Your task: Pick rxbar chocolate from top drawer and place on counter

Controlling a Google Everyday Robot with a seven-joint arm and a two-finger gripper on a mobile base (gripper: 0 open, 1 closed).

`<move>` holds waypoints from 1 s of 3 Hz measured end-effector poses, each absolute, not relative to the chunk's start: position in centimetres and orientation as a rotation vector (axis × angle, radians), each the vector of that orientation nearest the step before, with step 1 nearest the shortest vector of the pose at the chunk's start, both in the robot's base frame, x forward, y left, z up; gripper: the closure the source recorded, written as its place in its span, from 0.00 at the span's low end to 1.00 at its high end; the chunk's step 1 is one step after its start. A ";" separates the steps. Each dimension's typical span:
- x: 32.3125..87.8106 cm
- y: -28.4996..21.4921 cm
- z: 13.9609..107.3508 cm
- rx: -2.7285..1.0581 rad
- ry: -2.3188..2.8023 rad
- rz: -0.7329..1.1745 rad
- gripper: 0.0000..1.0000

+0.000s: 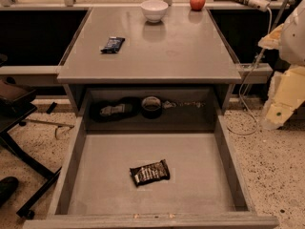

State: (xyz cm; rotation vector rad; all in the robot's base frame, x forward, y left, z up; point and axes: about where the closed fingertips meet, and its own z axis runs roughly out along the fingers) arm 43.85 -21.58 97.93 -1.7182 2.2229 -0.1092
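Observation:
The rxbar chocolate (149,172), a dark wrapper with white lettering, lies flat on the bottom of the open top drawer (95,175), a little front of centre. The grey counter (157,51) spans above the drawer. My arm hangs at the right edge of the view, outside the drawer. Its gripper (275,113) points down beside the counter's right front corner. It is well to the right of the bar and above floor level, and holds nothing that I can see.
On the counter are a dark blue wrapped bar (113,44) at the left, a white bowl (154,10) and a red apple (197,1) at the back. Dark items and a tape roll (151,107) lie in the recess behind the drawer. A chair base (19,128) stands at the left.

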 end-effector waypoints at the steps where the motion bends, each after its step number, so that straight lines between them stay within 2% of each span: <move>1: 43.5 -20.9 96.8 -1.737 2.207 -0.089 0.00; 2: 43.5 -20.6 96.4 -1.730 2.207 -0.088 0.00; 3: 43.3 -17.9 92.5 -1.746 2.168 0.004 0.00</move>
